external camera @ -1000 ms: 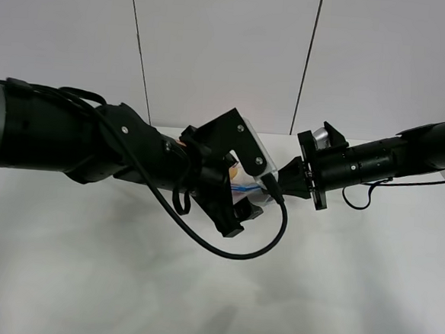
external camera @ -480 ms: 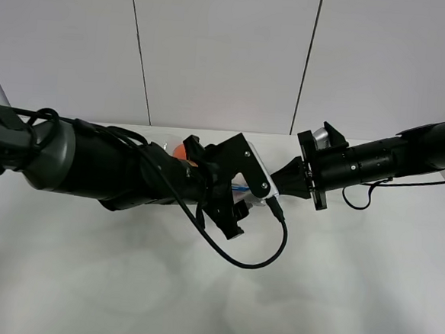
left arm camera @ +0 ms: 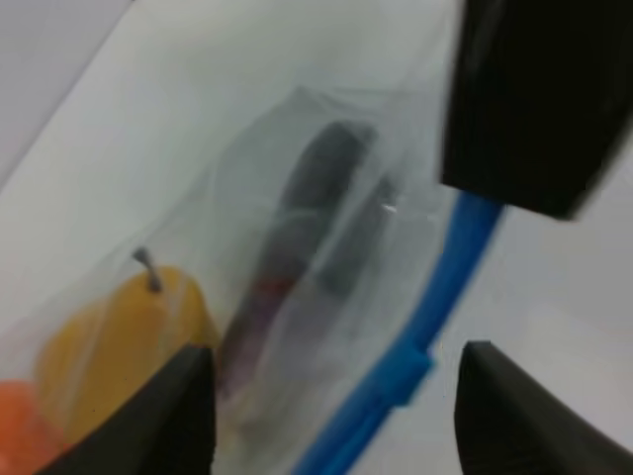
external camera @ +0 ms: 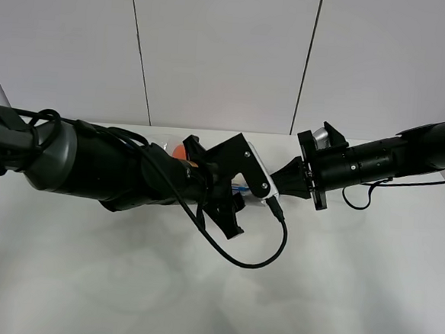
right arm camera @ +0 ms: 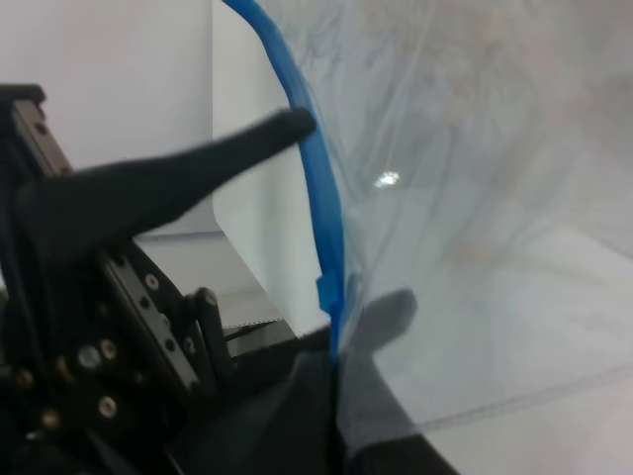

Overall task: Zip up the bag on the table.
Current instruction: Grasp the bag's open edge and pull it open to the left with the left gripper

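Left hand (left arm camera: 336,354) has dropped toward 3 o'clock, jaws spread astride the blue seal strip (left arm camera: 450,267). Right hand (right arm camera: 341,371) pinches bag (left arm camera: 297,247) edge, at desk (external camera: 352,283) 12 o'clock. Zipping apparently unfinished.

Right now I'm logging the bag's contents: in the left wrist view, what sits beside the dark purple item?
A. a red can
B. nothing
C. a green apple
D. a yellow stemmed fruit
D: a yellow fruit with a short stem shows through the bag, next to the purple item.
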Available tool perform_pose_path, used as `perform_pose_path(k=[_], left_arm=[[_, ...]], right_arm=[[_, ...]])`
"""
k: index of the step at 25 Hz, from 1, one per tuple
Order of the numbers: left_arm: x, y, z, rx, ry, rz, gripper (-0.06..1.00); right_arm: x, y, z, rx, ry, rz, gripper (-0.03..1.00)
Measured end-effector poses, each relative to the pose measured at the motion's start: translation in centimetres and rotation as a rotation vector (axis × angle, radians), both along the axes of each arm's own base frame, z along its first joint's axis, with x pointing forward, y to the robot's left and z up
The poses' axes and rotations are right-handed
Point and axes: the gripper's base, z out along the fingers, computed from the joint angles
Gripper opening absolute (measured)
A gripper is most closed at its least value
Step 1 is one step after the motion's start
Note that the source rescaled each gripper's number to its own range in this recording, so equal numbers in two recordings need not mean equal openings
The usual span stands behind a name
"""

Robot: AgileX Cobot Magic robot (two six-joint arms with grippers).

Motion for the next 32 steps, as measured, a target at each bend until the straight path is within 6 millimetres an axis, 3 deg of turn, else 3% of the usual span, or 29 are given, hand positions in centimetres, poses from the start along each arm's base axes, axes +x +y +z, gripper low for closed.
perform_pose_path(k=[11, 32], left_arm=[[-0.3, -0.1, -0.2, -0.008, 0.043, -0.014, 0.47], [-0.6, -0.3, 1.4, -0.060, 0.058, -0.021, 0.46]], right_arm=[[0.0, 0.0, 0.0, 0.000, 0.000, 0.000, 0.00], [0.0, 0.0, 0.0, 0.000, 0.000, 0.000, 0.00]])
